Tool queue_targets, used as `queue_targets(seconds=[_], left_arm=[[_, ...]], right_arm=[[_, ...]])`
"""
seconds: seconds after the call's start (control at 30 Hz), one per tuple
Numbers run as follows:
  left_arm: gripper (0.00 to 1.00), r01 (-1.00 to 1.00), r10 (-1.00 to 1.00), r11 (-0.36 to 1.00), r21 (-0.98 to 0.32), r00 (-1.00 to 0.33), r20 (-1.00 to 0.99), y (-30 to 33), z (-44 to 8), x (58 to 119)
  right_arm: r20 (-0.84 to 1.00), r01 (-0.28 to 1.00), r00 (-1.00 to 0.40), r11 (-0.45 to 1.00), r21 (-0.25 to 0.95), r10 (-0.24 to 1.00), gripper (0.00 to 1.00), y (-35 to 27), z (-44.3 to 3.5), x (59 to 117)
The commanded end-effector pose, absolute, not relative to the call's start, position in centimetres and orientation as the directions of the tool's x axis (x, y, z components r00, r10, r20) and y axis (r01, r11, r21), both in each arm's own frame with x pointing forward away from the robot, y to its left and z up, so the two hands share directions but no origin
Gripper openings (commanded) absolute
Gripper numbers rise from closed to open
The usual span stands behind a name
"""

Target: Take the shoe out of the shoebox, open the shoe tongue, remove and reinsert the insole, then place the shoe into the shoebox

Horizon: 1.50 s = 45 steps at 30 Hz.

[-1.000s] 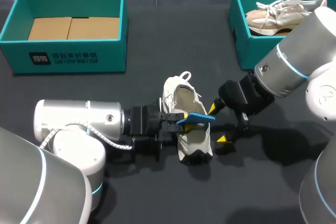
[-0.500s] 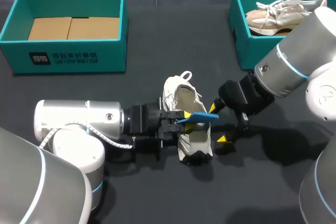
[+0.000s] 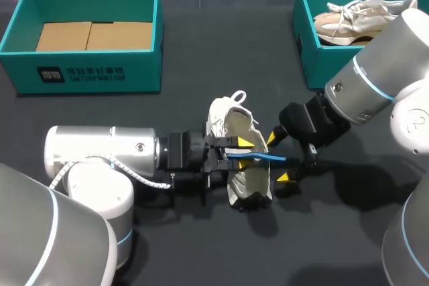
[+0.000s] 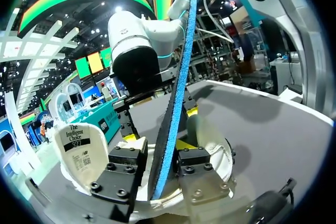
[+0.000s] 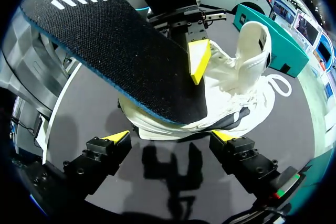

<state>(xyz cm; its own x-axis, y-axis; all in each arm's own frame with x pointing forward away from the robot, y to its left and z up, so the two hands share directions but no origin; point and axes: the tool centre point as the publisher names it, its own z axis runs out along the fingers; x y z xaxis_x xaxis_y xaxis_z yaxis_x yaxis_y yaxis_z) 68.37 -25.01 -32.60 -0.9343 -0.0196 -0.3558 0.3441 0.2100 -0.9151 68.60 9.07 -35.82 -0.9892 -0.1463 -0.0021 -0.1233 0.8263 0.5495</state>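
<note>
Nearest me, my left arm comes in low across the dark worktop. Its left pincer has loosened around the insole, which stands loosely between its fingers. In the left wrist view the insole runs up out of the pincer on edge, with a blue rim and a dark face, between the two black fingers.

Under and just ahead of that pincer the white sneaker sits on the worktop, outside both boxes, between my two arms. Its dark sole is at the near end and a loop of lace at the far end. The insole is held over the sneaker's opening, and its free end points toward my right arm.

From the right wrist view the insole crosses above the sneaker, whose tongue stands pulled up. One yellow tip of the left pincer is at the insole's face. My right pincer is spread wide and holds nothing, with the sneaker's side just ahead of its two tips. I cannot tell whether they touch it. In the head view the right pincer sits at the sneaker's right flank.

Farther back on the left stands a teal shoebox with brown cardboard on its floor. At the far right a second teal shoebox holds a beige and white sneaker.
</note>
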Motion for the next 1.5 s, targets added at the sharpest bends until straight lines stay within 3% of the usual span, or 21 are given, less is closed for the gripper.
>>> queue_targets(seconds=[0.03, 0.33, 0.37, 0.43, 1.33, 1.37, 1.43, 1.5], left_arm=[[0.3, 0.349, -0.029, 0.208, -0.914, -0.932, -0.362, -25.0, -32.0, 67.7], [0.27, 0.375, -0.043, 0.183, -0.909, -0.92, -0.389, -25.4, -30.2, 66.5], [0.23, 0.379, -0.044, 0.18, -0.908, -0.919, -0.392, -25.5, -30.1, 66.4], [0.0, 0.386, -0.045, 0.174, -0.906, -0.916, -0.398, -25.7, -30.1, 66.3], [0.0, 0.374, -0.073, 0.175, -0.911, -0.918, -0.39, -24.6, -34.0, 69.1], [0.01, 0.375, -0.074, 0.172, -0.911, -0.917, -0.391, -24.6, -33.8, 69.1], [0.19, 0.379, -0.075, 0.161, -0.911, -0.916, -0.394, -24.6, -33.3, 68.9], [0.24, 0.385, -0.076, 0.154, -0.91, -0.913, -0.4, -24.6, -32.9, 68.7]], right_arm=[[-0.003, -0.123, -0.99, 0.829, 0.546, -0.144, 1.0, 9.2, -35.9, 68.5], [-0.003, -0.123, -0.99, 0.829, 0.546, -0.144, 1.0, 9.2, -35.9, 68.5], [-0.003, -0.123, -0.99, 0.829, 0.546, -0.144, 1.0, 9.2, -35.9, 68.5], [-0.003, -0.123, -0.99, 0.829, 0.546, -0.144, 1.0, 9.2, -35.9, 68.5], [-0.003, -0.123, -0.99, 0.829, 0.546, -0.144, 1.0, 9.2, -35.9, 68.5], [-0.003, -0.123, -0.99, 0.829, 0.546, -0.144, 1.0, 9.2, -35.9, 68.5], [-0.003, -0.123, -0.99, 0.829, 0.546, -0.144, 1.0, 9.2, -35.9, 68.5], [-0.003, -0.123, -0.99, 0.829, 0.546, -0.144, 1.0, 9.2, -35.9, 68.5]])
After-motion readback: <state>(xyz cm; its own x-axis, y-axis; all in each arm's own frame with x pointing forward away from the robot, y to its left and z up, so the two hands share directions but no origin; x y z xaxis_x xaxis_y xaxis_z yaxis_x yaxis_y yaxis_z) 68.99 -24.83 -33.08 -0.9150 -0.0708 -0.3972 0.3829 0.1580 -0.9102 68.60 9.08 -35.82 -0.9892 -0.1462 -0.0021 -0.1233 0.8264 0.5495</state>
